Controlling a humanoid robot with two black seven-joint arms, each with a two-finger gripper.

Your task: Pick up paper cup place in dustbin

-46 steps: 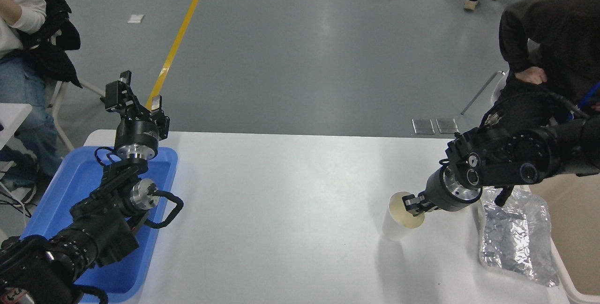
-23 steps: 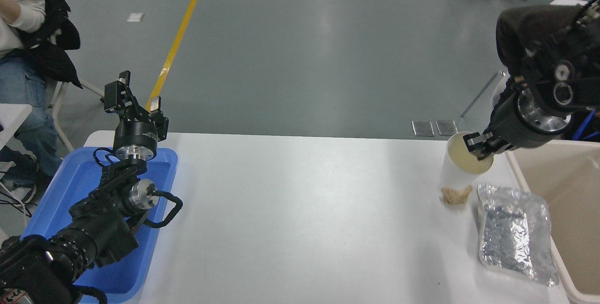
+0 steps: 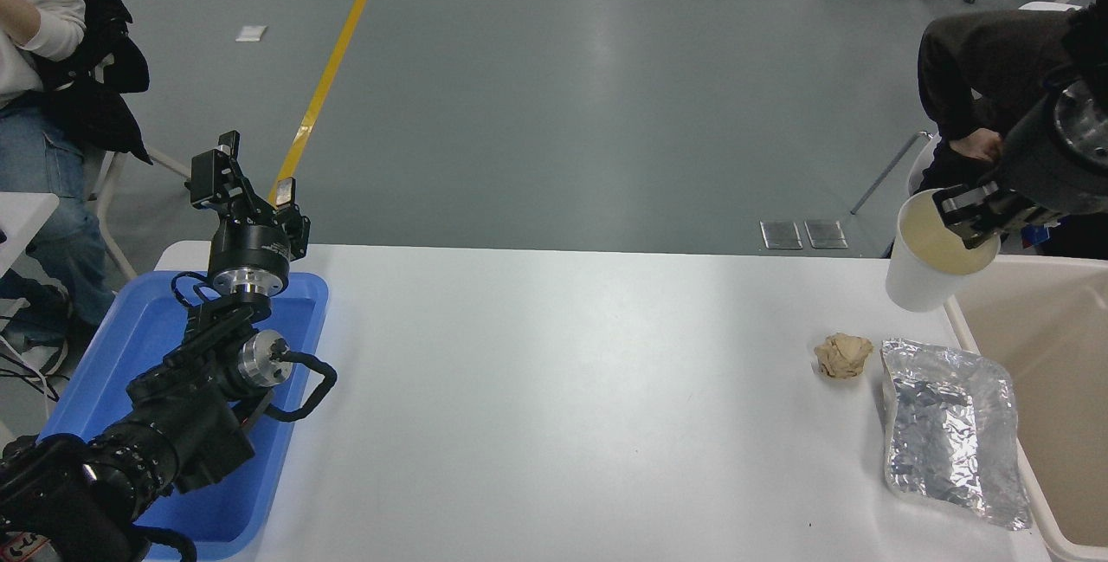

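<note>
White paper cup [image 3: 919, 274], pinched at its rim by my right gripper [image 3: 976, 214], hangs clear of the table just beside the dustbin [image 3: 956, 315] rim. My left gripper [image 3: 245, 191], fingers apart, rests far across from the dustbin.

Grey floor [image 3: 563, 94], yellow line [image 3: 333, 68]

Legible text: none in this view.
Small plain white paper cup [image 3: 919, 276]: unprinted outer wall.
Crinkled silver foil bag [image 3: 948, 432]: no lettering discernible.
Shallow blue plastic tray [image 3: 104, 354]: no label or brand visible.
</note>
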